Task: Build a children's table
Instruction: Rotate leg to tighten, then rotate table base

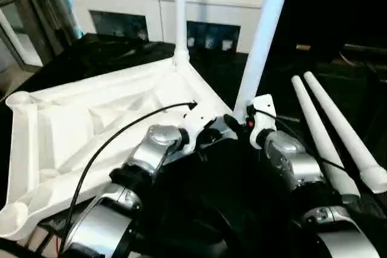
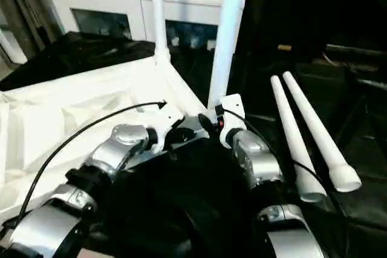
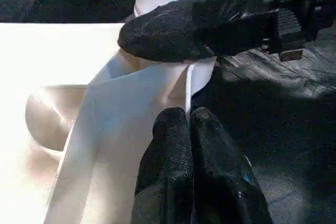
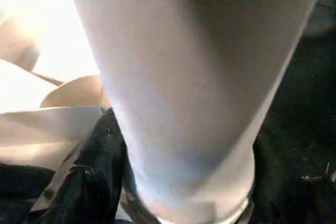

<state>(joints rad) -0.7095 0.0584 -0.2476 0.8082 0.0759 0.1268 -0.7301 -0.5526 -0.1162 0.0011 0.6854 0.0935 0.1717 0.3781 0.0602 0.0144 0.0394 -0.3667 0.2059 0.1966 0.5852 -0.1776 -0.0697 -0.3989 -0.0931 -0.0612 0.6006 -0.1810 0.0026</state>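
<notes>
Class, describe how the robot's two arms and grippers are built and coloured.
Both forearms are silver metal with black joint bands. The left gripper and the right gripper have textured black fingers on white mounts. A thin black cable loops along the left arm.

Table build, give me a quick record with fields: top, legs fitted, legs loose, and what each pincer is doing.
top: white tabletop lying underside up on the dark surface
legs fitted: one upright leg standing in the far corner socket
leg being fitted: second leg standing at the near corner
legs loose: two spare legs lying side by side at right
left pincer: shut, by the tabletop corner
right pincer: around the second leg's base, grip unclear
</notes>
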